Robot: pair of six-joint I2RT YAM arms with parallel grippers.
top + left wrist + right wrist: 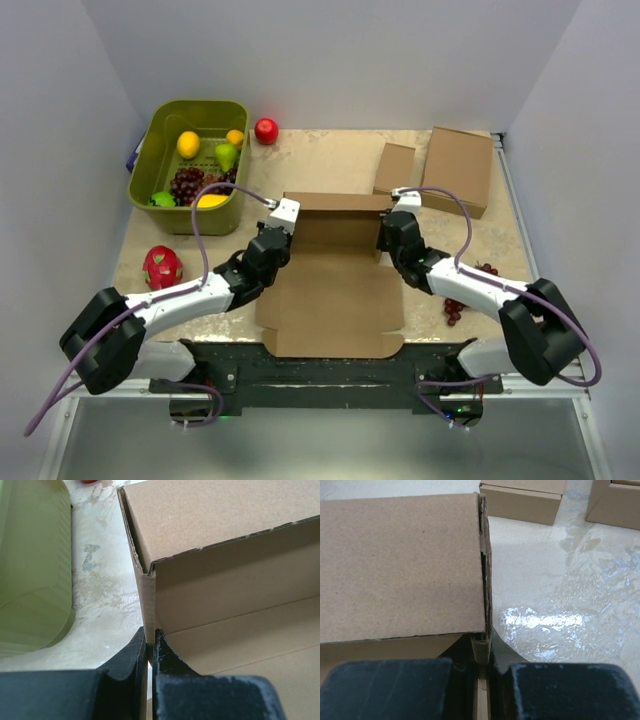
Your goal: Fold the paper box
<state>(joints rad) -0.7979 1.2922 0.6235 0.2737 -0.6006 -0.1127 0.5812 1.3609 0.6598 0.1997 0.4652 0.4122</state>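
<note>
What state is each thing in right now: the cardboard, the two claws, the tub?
paper box: partly folded, side walls raised, near panel flat
left gripper: shut on paper box's left wall
right gripper: shut on its right wall
green basket: holds fruit
small box: closed
flat box: closed

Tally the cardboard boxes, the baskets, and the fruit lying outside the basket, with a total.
Cardboard boxes: 3 (paper box, narrow box, flat box)
Baskets: 1 (green basket)
Fruit outside the basket: 3 (apple, dragon fruit, grapes)
Total: 7
</note>
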